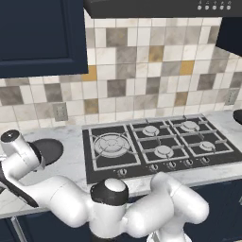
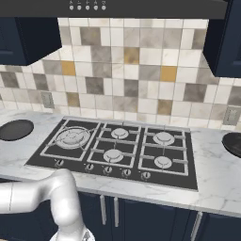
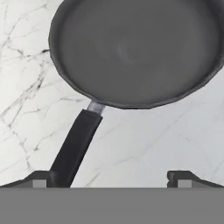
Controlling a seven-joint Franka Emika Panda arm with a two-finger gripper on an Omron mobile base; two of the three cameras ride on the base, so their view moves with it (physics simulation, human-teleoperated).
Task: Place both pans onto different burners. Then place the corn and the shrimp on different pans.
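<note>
White marbled bench (image 3: 144, 144) carries a round shallow black frying pan (image 3: 135, 48) with a long black handle, left of the black cooktop (image 1: 160, 146). Fingers (image 3: 39, 178) stand spread wide above it, one tip touching the handle's end.

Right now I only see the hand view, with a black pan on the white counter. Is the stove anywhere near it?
Observer: Yes, the pan sits on the counter just left of the cooktop, beside its big burner.
Operator: Is there another pan?
Observer: Yes, a second pan rests on the counter right of the cooktop.
Operator: Anything on the small burners?
Observer: No, all four small burners are bare.
</note>
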